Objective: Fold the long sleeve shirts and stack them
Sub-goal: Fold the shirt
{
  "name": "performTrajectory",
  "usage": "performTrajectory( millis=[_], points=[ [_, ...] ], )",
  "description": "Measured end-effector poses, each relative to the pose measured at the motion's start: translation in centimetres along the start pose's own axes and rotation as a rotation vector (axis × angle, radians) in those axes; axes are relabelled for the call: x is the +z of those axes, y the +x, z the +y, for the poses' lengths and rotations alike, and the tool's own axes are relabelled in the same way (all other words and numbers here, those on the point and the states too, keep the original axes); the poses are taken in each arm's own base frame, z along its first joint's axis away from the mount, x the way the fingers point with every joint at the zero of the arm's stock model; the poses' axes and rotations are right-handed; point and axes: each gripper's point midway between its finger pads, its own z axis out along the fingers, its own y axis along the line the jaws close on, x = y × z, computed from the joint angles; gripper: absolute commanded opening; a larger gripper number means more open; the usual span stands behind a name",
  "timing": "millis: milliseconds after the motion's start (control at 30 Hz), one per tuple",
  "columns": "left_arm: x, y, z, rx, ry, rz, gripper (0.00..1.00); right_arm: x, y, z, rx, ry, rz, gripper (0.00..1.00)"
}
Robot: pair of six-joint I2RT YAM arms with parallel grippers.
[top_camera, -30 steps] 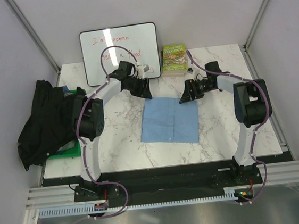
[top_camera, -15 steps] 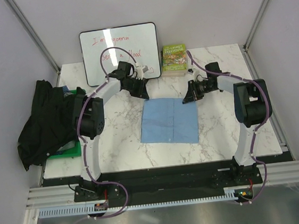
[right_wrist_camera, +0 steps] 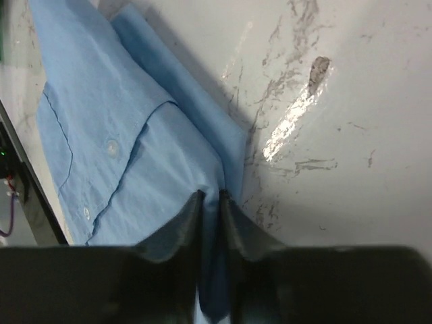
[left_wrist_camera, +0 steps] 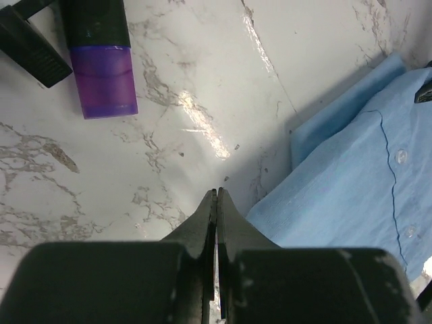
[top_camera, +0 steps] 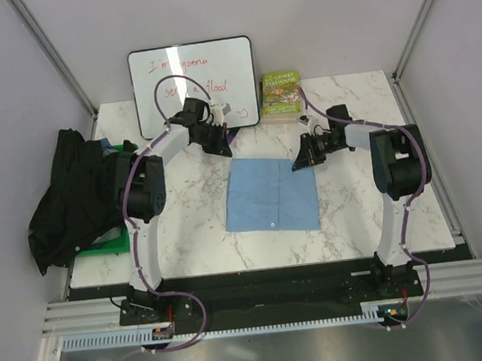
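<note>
The folded shirt (top_camera: 273,196) lies at the middle of the table (top_camera: 356,211). Behind it, at the table's back edge, the whiteboard (top_camera: 192,82) stands to the left and the book (top_camera: 281,96) straight behind. Well to its left, the heaped shirt (top_camera: 70,198) hangs over the table's side. The left gripper (left_wrist_camera: 217,192) sits just off its far left corner, over bare table, with a marker (left_wrist_camera: 101,61) farther back. The right gripper (right_wrist_camera: 210,196) is at its far right corner, with cloth between the 2 fingers.
</note>
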Motion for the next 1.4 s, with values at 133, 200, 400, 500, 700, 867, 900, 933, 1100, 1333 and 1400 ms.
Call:
performTrajectory(
  millis=[133,200,400,500,700,867,900,933,1100,1333,1400],
  points=[
    [-0.1,-0.4,0.4,-0.027,-0.002,-0.037,0.39,0.3,0.0,-0.3,0.032,0.0,-0.003,0.55],
    [-0.7,-0.2,-0.2,-0.051,0.028,-0.067,0.48,0.0,-0.4,0.0,0.035,0.0,-0.016,0.7],
    [-6.1,-1.6,-5.1,-0.078,0.144,-0.191,0.56,-4.5,-4.1,0.5,0.003,0.064,-0.14,0.77],
    [-7.9,-3.8,-8.6,-0.027,0.216,-0.261,0.55,-7.9,-6.8,2.2,-0.041,0.087,-0.243,0.72],
    [-5.1,-3.4,-12.7,-0.026,0.334,-0.226,0.51,-8.9,-8.4,6.9,-0.069,-0.002,-0.336,0.61],
    [0.8,-0.6,-9.6,-0.146,0.322,-0.113,0.47,-3.4,-3.7,5.4,0.078,-0.053,-0.205,0.57],
    [1.7,0.2,-8.6,-0.175,0.309,-0.091,0.46,-2.4,-2.6,4.5,0.113,-0.048,-0.173,0.56],
    [2.3,0.9,-7.8,-0.199,0.295,-0.073,0.45,-1.5,-1.5,3.6,0.147,-0.037,-0.145,0.56],
    [3.0,2.4,-4.3,-0.287,0.211,-0.042,0.39,0.2,0.2,0.7,0.209,-0.003,-0.085,0.55],
    [1.7,6.6,-6.3,-0.314,0.207,0.035,0.39,1.9,-4.6,-1.1,-0.002,0.118,-0.084,0.54],
    [1.6,9.6,-10.0,-0.286,0.249,0.11,0.43,2.8,-5.7,-0.7,-0.09,0.139,-0.071,0.55]
  ],
)
